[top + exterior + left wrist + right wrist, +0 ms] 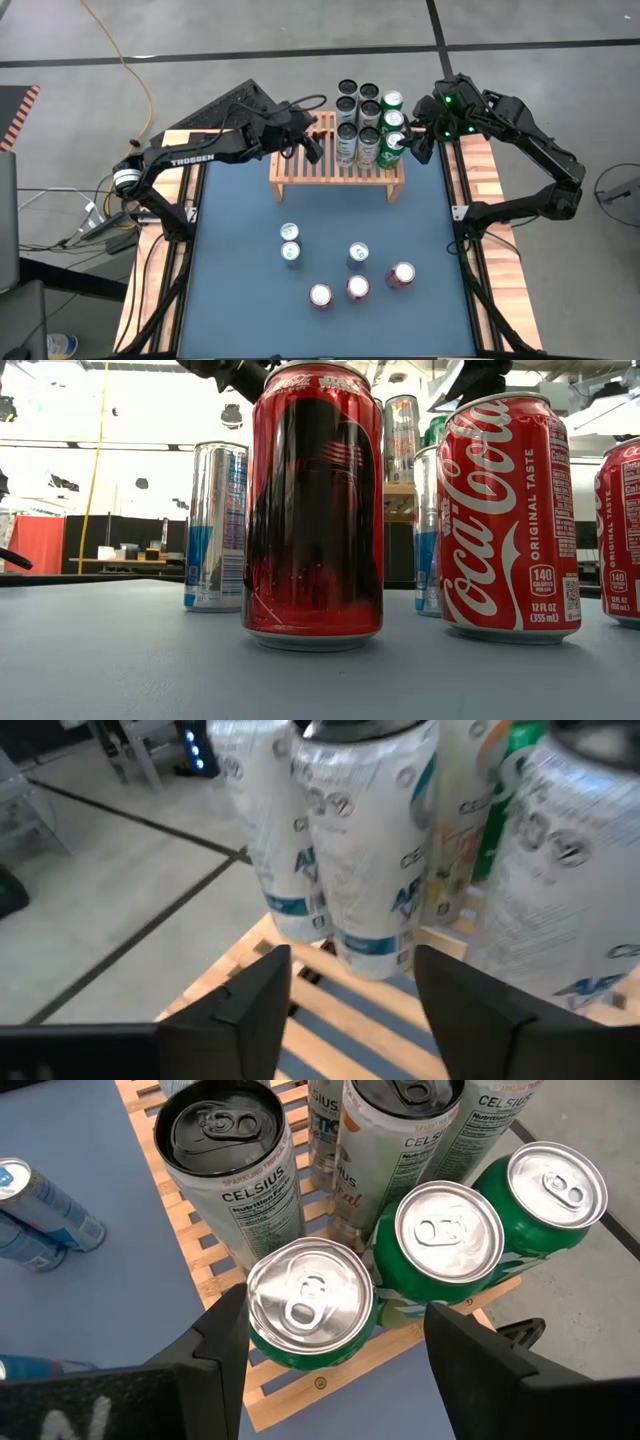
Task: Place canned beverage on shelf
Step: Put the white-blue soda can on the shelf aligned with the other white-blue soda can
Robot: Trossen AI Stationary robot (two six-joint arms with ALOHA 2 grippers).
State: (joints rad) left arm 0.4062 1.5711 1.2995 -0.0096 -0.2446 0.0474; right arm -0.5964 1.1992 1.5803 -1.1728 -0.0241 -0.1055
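The light-wood shelf (300,172) stands at the table's far middle. Its right half holds several white Celsius cans (346,140) and three green cans (392,122), all upright on the slats. My left gripper (312,140) hangs over the shelf's bare left part, open, with only slats (330,1030) between its fingers and a Celsius can (365,840) ahead of it. My right gripper (412,142) is open at the shelf's right end. Its fingers stand to either side of the nearest green can (308,1305), above it, without touching.
Three blue-and-silver slim cans (291,243) and three red cans (357,288) stand upright on the blue tabletop nearer the front. The red ones fill the low view (315,510). Bare table lies between these cans and the shelf.
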